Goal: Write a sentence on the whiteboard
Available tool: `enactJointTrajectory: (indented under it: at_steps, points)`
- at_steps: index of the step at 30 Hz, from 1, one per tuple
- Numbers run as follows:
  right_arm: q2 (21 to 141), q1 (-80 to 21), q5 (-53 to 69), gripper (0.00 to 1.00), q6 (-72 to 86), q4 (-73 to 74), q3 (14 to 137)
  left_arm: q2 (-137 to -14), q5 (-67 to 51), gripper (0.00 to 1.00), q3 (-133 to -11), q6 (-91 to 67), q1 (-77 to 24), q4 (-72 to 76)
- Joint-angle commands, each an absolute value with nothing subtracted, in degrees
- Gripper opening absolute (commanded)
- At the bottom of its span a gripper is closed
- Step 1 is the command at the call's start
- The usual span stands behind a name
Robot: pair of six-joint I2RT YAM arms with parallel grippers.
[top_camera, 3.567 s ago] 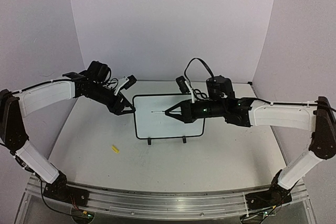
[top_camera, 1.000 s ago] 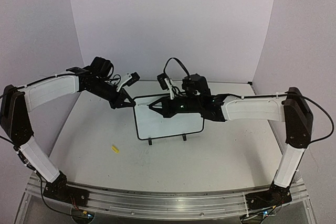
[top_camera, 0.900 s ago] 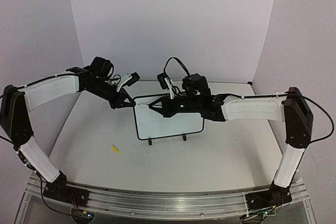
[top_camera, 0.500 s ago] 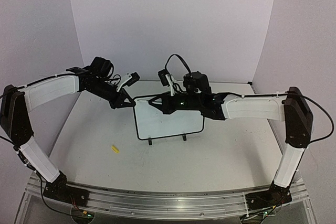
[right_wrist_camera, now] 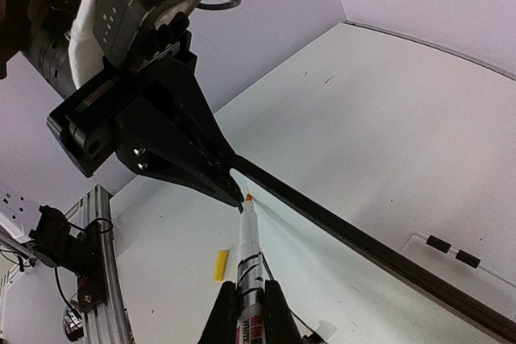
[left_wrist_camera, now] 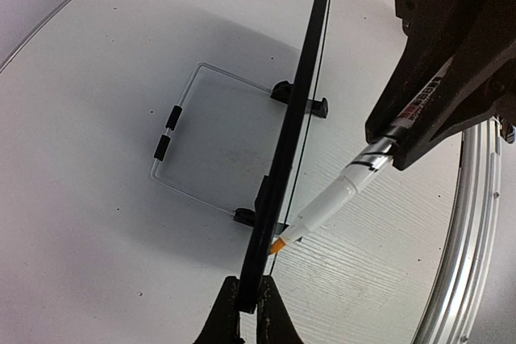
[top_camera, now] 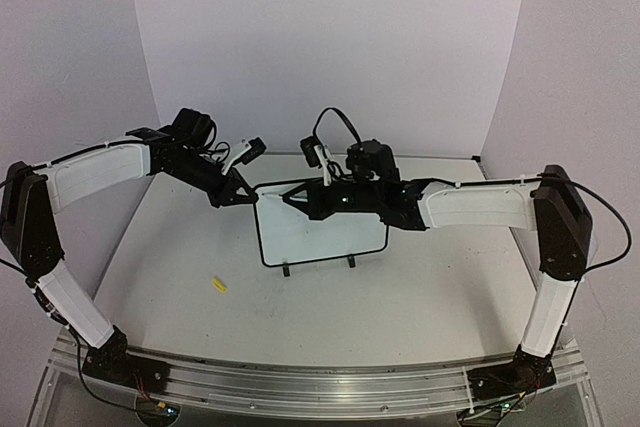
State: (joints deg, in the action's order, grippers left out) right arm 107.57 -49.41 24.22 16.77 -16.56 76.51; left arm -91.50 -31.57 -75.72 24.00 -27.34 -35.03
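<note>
The whiteboard [top_camera: 325,232] stands on its two feet mid-table, its face blank; the sentence does not show in any view. My left gripper [top_camera: 249,198] is shut on the black frame at the board's upper left corner, seen edge-on in the left wrist view, where the left gripper [left_wrist_camera: 248,300] pinches the whiteboard [left_wrist_camera: 302,102]. My right gripper [right_wrist_camera: 248,300] is shut on a white marker [right_wrist_camera: 250,243]. The marker's orange tip [left_wrist_camera: 279,244] rests against the board face close to that corner, just beside the left gripper [right_wrist_camera: 222,183]. From above, the right gripper [top_camera: 292,201] reaches in over the board's top edge.
A small yellow cap [top_camera: 219,284] lies on the table left of the board and also shows as the yellow cap [right_wrist_camera: 219,265]. A thin wire stand [left_wrist_camera: 173,130] props the board from behind. An aluminium rail [top_camera: 300,382] runs along the near edge. Walls close in on three sides.
Since the earliest frame my right arm has carried the marker from the board's middle to its upper left corner. Over the last second both arms have barely moved.
</note>
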Motion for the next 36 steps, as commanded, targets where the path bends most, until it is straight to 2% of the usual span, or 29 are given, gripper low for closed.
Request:
enactJointTrajectory:
  at_steps: [1, 19, 36]
  points:
    - [108.81, -48.81, 22.14, 0.00, 17.60, -18.37, 76.44, -90.81, -26.21, 0.00, -76.74, 25.69, -26.54, -36.65]
    - [110.17, -48.82, 23.25, 0.00, 18.13, -18.30, 74.32, -90.53, -25.82, 0.00, -76.70, 25.68, -26.54, -36.60]
    - [104.14, -48.85, 17.03, 0.00, 18.00, -20.43, 69.50, -90.09, -25.57, 0.00, -76.49, 25.62, -26.54, -36.48]
